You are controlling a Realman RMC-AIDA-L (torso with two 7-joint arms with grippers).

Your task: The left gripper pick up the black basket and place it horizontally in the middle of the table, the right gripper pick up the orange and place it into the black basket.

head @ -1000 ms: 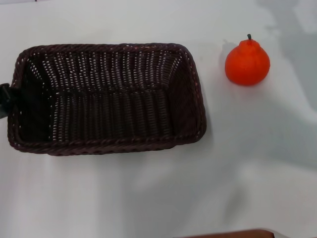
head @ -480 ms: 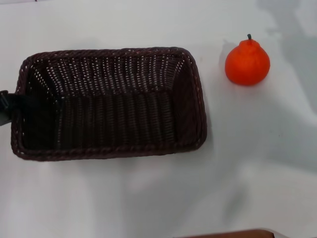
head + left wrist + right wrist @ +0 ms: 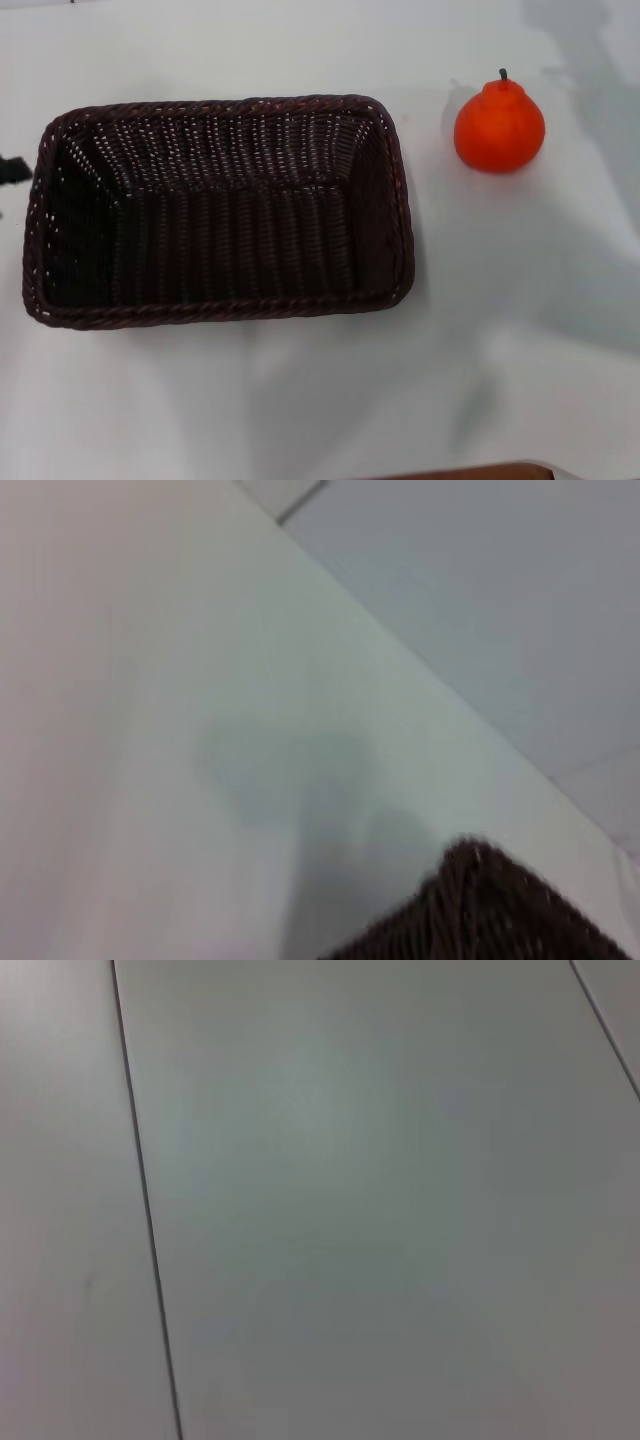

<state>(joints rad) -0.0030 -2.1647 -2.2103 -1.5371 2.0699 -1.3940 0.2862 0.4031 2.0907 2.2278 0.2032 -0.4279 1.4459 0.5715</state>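
At the bottom edge of the head view, right of centre, a thin brown strip [image 3: 470,471] shows, too little of it to tell what it is. Above it lies bare white table [image 3: 320,400]. Filling the left and centre of the frame, the black basket [image 3: 215,210] sits flat on the table with its long side running across the picture and its open top facing up; the woven floor and sloping walls hold nothing. At the far left edge of the frame, level with the basket's upper left corner, the narrow black tip of the left gripper [image 3: 12,170] shows just beside the basket's short end, with a sliver of white table between them; so little of it is visible that how far it is open cannot be told, and it has hold of nothing that shows. In the upper right of the frame the orange [image 3: 499,126] stands upright on the table, stem up, well apart from the basket's right end. The left wrist view shows one woven corner of the basket [image 3: 490,910] against the white table [image 3: 150,680] near its edge. The right gripper appears in no view; the right wrist view shows only pale wall [image 3: 350,1210] crossed by thin dark lines.
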